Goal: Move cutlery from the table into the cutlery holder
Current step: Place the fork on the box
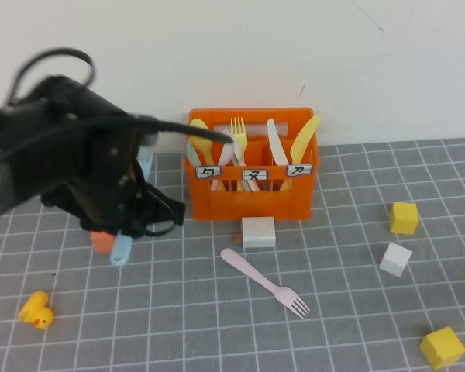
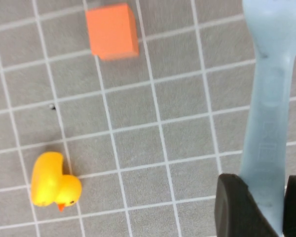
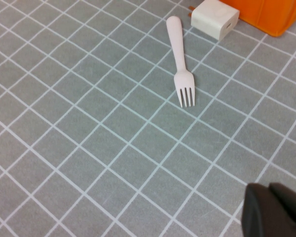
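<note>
We're holding the light blue fork [image 2: 272, 98] clamped in the left gripper [image 2: 259, 207], arm raised left of the cutlery holder [image 1: 252, 198]. Right gripper [image 3: 276, 210] is hovering with jaws together; pink fork [image 3: 180, 59] is lying on the table [image 1: 178, 325].

Grey gridded table [image 1: 349, 325]: orange crate [image 1: 252, 198], pink fork [image 1: 265, 283], white block [image 1: 258, 232] right of left gripper [image 1: 122, 232]; duck [image 1: 36, 310], orange cube [image 1: 101, 242] beneath it.

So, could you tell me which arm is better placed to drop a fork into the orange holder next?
The left: its left gripper already grips the blue fork beside the holder. The right gripper holds nothing.
</note>
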